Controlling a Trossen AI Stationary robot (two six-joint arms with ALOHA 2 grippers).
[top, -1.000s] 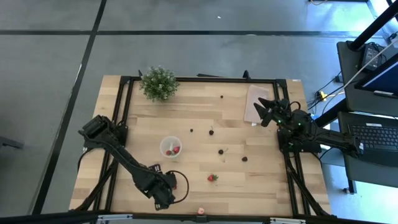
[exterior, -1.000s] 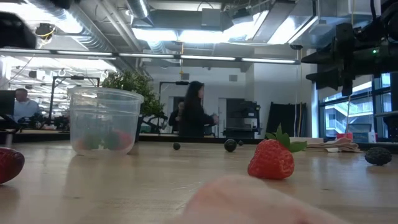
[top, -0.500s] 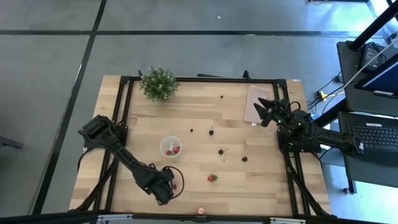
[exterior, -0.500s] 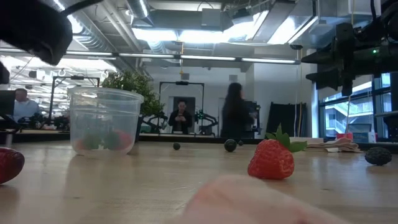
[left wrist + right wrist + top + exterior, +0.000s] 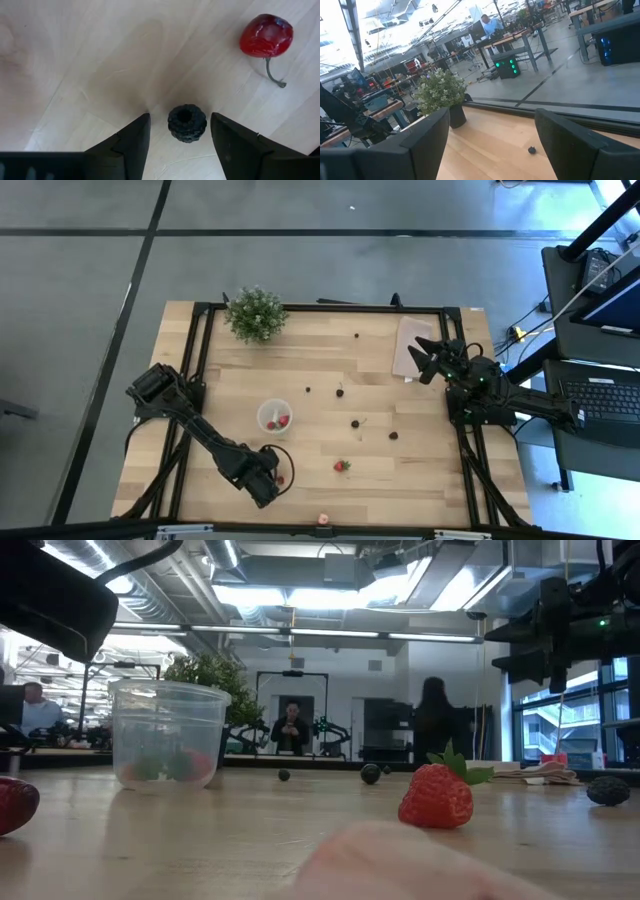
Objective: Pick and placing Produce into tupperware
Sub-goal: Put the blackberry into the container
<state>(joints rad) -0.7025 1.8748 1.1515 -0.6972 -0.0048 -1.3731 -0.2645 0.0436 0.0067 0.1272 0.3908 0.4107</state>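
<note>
produce: small dark bumpy berry (image 5: 186, 123) sits on the desk (image 5: 380, 370) between the left gripper (image 5: 179, 135) fingers, near the front-left part of the desk. a red cherry (image 5: 266, 36) with stem lies just beside it, apart from it.
left fingers: spread wide either side of the dark berry, gaps on both sides, holding nothing.
tupperware: cup (image 5: 274, 417) stands mid-desk, near the left gripper; already has a couple of red fruits in it.
other produce: strawberry (image 5: 342, 466) front-centre, dark berries (image 5: 393, 435) scattered mid-desk, one fruit at the front edge (image 5: 323, 519).
right gripper: right gripper (image 5: 430, 356) waits at the back-right of the desk by the beige sheet (image 5: 411, 345); fingers spread, empty.
risk 1: berry is small and round. judge an off-centre close could squirt it sideways, or roll it into the cherry.
risk 2: fingers closing too high would skim the top and miss; too low and the tips scrape the desk.
risk 3: soft berry, hard squeeze may crush it.
risk 4: cup is light; a low approach could knock it over and spill what's in it.
hidden: fingertip height above the desk can't be read from the wrist view. in the high view the arm covers the berry. low view: left arm is only a dark shape at top left, and a blurry pale blob blocks the bottom edge. cup contents are smeared behind translucent plastic.
</note>
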